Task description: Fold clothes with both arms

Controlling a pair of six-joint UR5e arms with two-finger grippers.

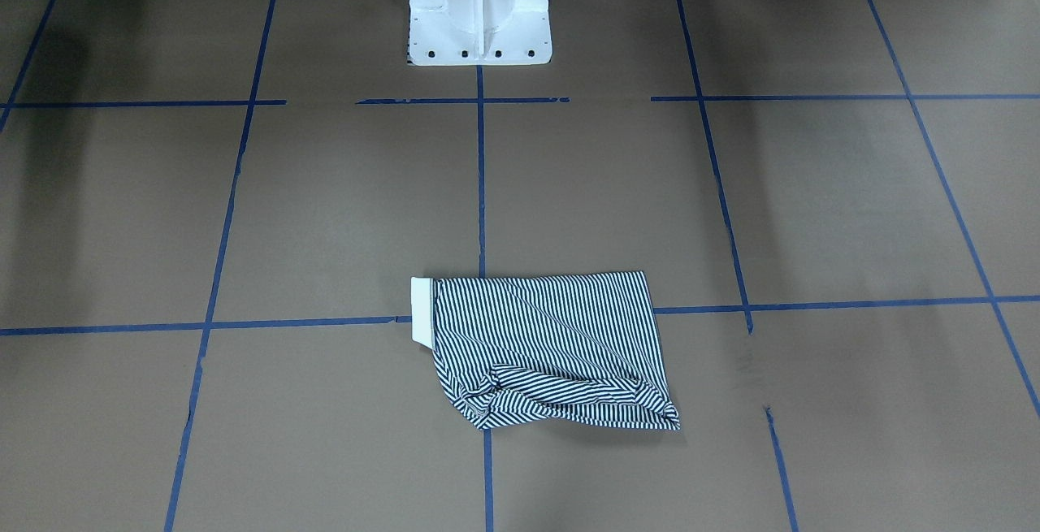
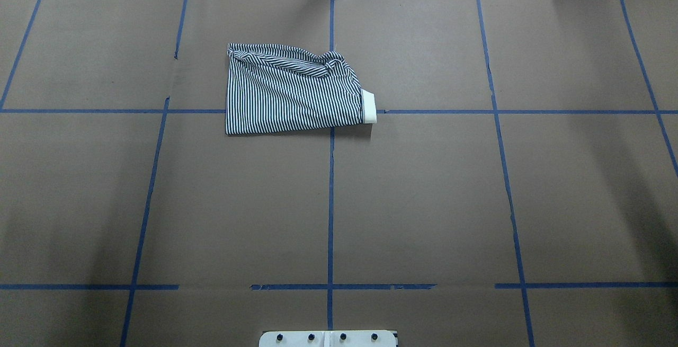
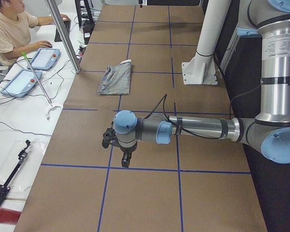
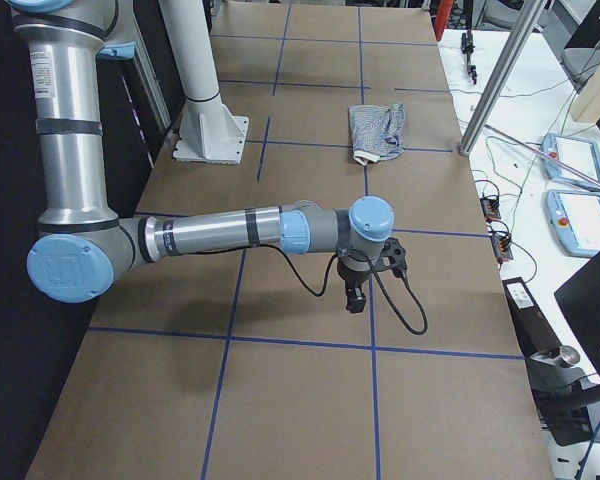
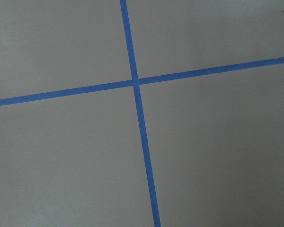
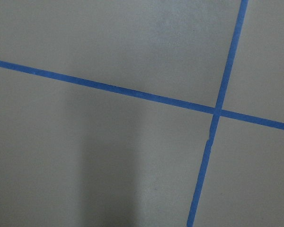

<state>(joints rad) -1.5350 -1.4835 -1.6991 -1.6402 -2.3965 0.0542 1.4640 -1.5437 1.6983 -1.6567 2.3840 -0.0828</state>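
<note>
The polo shirt [image 2: 288,92] is lying on the bench [image 2: 424,204], close to the far edge on the operators' side and about midway along its length. Most of it is sitting on the robot's left of the centre tape line [image 2: 330,204]. It is lying as a rough folded rectangle. The cream collar [image 2: 369,107] is poking out toward the robot's right end, and the side nearest the far edge is bunching into loose wrinkles.

The left arm [image 3: 198,128] is reaching out over the left end of the bench, with the left gripper [image 3: 125,162] pointing down above the brown paper – well apart from the shirt. The right arm [image 4: 220,232] is reaching out likewise over the right end, with the right gripper [image 4: 355,300] pointing down, also well apart from the shirt. Both claws are showing in the side views only, so whether the fingers are spread or pressed together cannot be told.

Each wrist camera is showing only paper and a crossing of blue tape.

The white pedestal [image 1: 479,12] is standing at the middle of the near edge. A seated operator [image 3: 9,29] is working at the desk beyond the far edge.
</note>
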